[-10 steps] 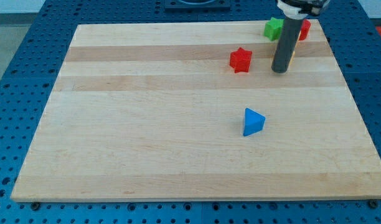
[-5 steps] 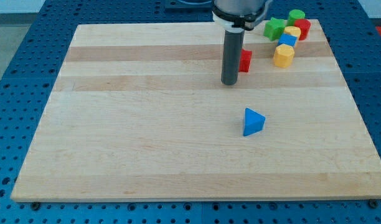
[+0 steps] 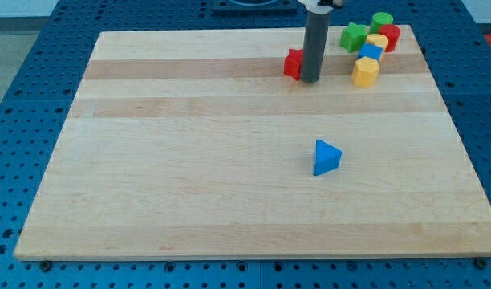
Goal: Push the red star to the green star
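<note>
My tip stands on the wooden tabletop near the view's top, touching or just beside the red star, which lies on the tip's left and is partly hidden by the rod. The green star sits to the view's right and slightly higher, at the edge of a cluster: a green cylinder, a red block, a yellow block, a small blue block and a yellow hexagonal block. A blue triangular block lies well apart, toward the view's bottom.

I have no jaws here; the rod holds nothing and can only push.

I judge the red star light, rigid and free-sliding on the smooth wood, likely to spin if struck off-centre. Contact belongs on its left face, opposite the green star; my tip is now on the wrong side. The star is compact, with no evident long axis; which way its points face I cannot tell.
</note>
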Tool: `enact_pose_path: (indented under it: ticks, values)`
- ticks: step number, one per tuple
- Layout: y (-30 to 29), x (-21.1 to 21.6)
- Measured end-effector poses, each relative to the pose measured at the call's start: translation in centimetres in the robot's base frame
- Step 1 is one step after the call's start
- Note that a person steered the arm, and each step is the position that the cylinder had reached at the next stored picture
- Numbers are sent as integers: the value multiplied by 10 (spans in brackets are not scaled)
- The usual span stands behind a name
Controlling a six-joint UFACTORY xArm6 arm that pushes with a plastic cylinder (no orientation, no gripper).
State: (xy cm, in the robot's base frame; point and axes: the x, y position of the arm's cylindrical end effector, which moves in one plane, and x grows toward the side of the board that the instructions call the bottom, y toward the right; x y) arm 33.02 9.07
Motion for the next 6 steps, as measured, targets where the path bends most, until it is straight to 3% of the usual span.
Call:
enact_pose_path:
  ticks: [3, 6]
  values:
    - [-49, -3]
    - [-7, -56]
